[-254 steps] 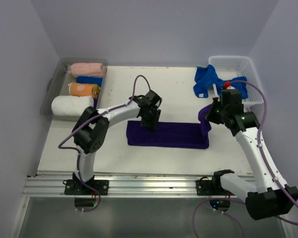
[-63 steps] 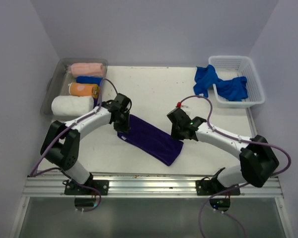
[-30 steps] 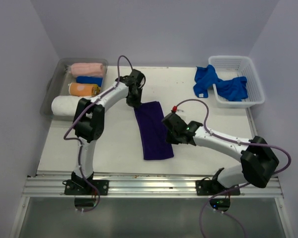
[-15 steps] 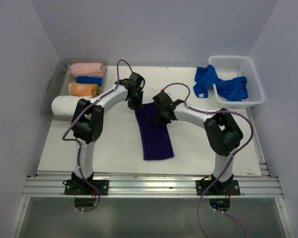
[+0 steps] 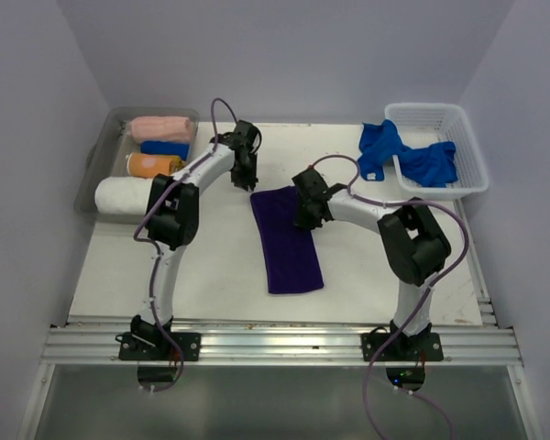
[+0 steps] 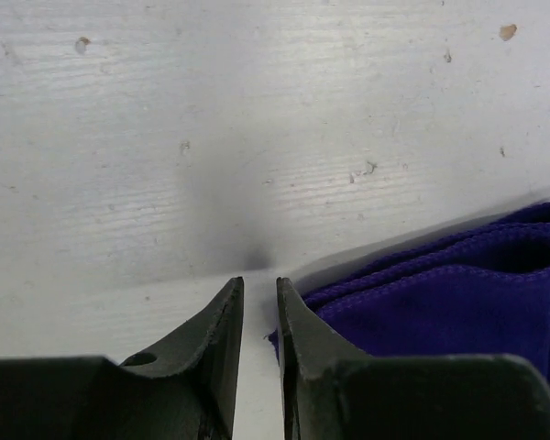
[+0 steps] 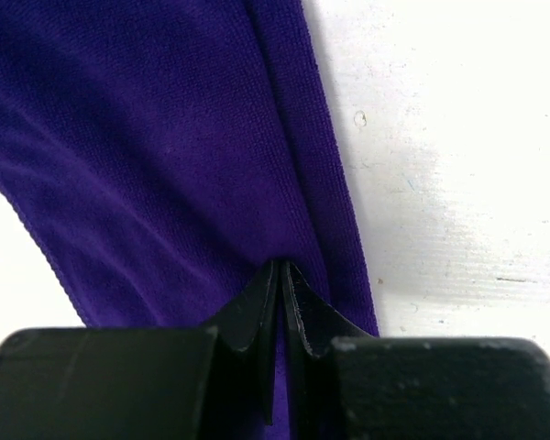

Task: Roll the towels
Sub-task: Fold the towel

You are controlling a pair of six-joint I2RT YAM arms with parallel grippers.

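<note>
Purple towel [image 5: 287,240]: long axis far-to-near.
Left tool [image 6: 259,286]: narrow, empty, just beside far left corner.
Right tool [image 7: 280,268]: almost closed, empty, at far right edge.

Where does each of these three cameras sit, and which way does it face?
Top external: fixed above and behind the arms, looking down on the table; both whole arms show, bases nearest.
Left wrist: on the left arm's wrist, looking down past the left end effector at bare table and a purple towel corner.
Right wrist: on the right arm's wrist, looking down past the right end effector, closed and empty over that towel.
Shared: the purple towel appears in all three.
</note>
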